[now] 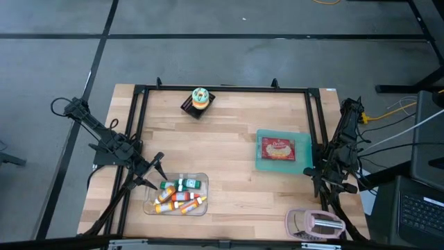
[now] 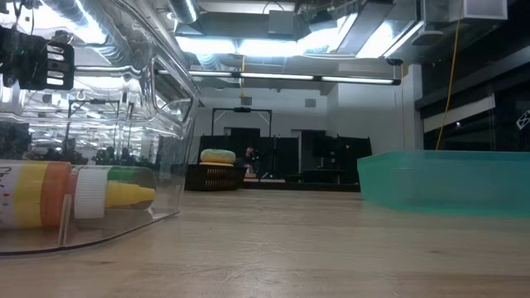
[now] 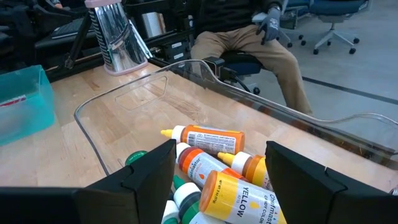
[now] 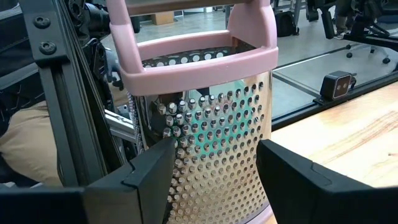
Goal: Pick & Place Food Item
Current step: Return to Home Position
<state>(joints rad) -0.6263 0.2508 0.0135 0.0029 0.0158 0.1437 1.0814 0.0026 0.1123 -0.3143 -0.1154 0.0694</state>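
Note:
A round food item with a green and yellow top [image 1: 200,98] rests on a small black stand at the table's far edge; the low view shows it far off [image 2: 217,156]. A red food packet [image 1: 279,149] lies in a teal tray [image 1: 262,164] at the right. A clear tray [image 1: 201,208] near the front left holds several colouring bottles [image 3: 208,140]. My left gripper [image 1: 157,169] stands open just left of that tray, its fingers [image 3: 149,177] pointing over the bottles. My right gripper [image 1: 320,182] stands open at the right edge, facing a pink-handled grater [image 4: 211,118].
The grater [image 1: 316,223] lies at the near right corner. A black frame [image 1: 222,89] runs along the table's far and side edges. Bare wood lies in the middle between the trays. A seated person [image 3: 261,43] shows beyond the table's near edge.

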